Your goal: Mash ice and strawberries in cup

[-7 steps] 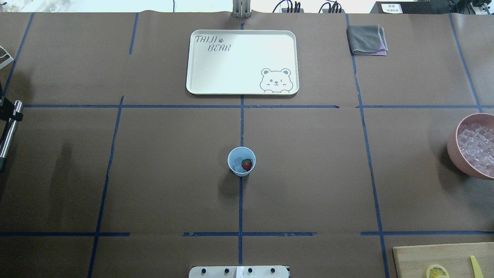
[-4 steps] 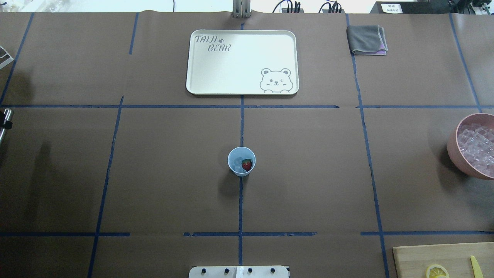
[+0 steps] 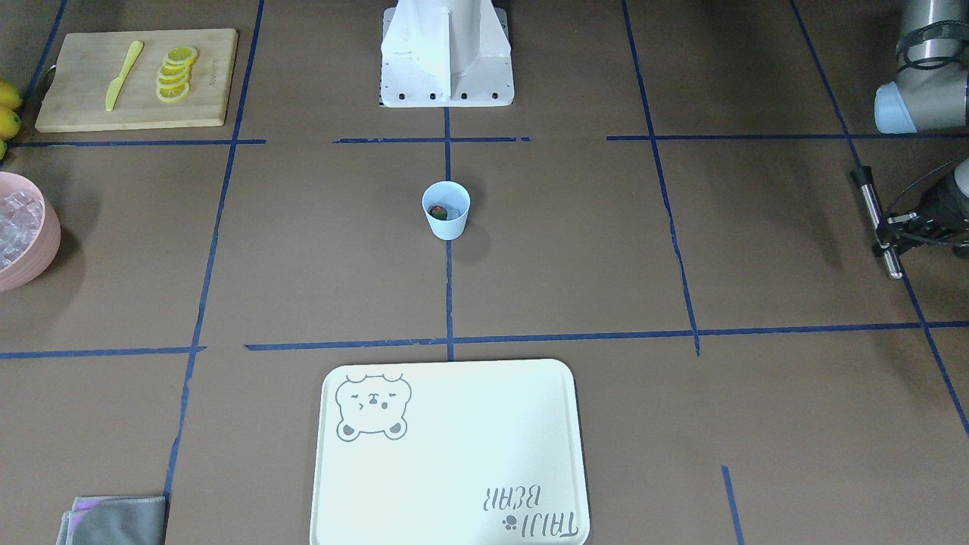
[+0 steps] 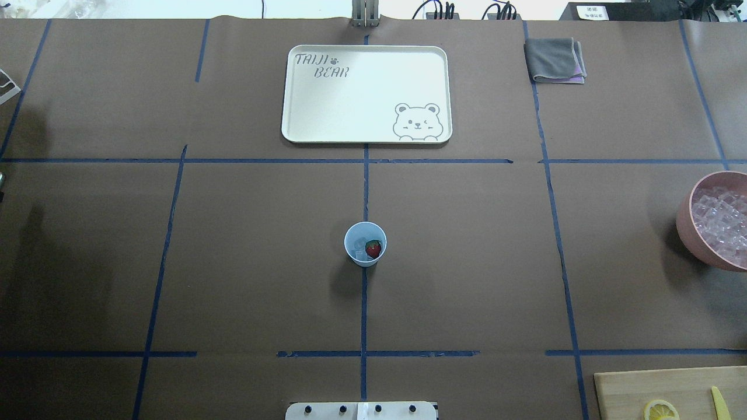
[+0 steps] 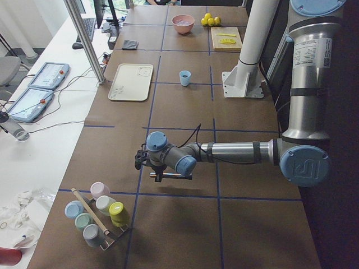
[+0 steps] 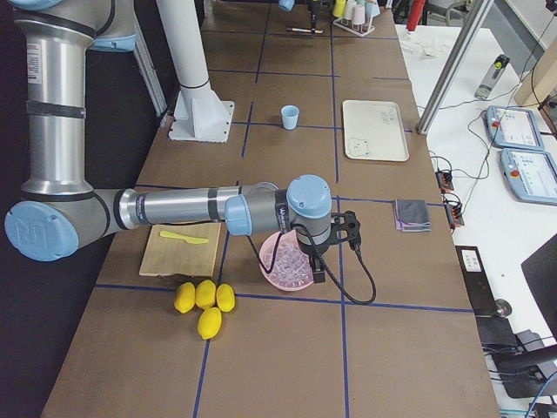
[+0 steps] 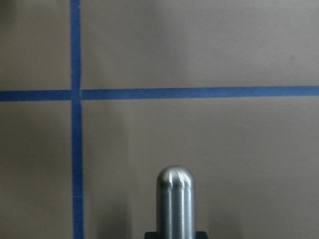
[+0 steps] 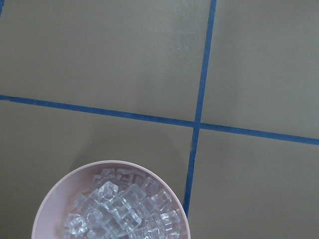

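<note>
Left gripper (image 3: 887, 231) clamping metal rod (image 3: 869, 198), hanging well apart from cup (image 4: 365, 244). Advice: bringing rod upright over cup centre, pressing strawberry (image 4: 373, 249) and ice (image 4: 358, 248) gently, avoiding tipping. Right gripper (image 6: 315, 268): cannot tell whether apart or together.

Four lemons (image 6: 206, 294), one strawberry (image 4: 373, 249), one tray (image 4: 366, 93), one bowl (image 4: 686, 224).

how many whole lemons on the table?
4 lemons, clustered beside the cutting board: three in a row, a fourth nearer the exterior right camera. None seem hidden.

Bright, even overhead lighting with soft shadows, sharp focus.
</note>
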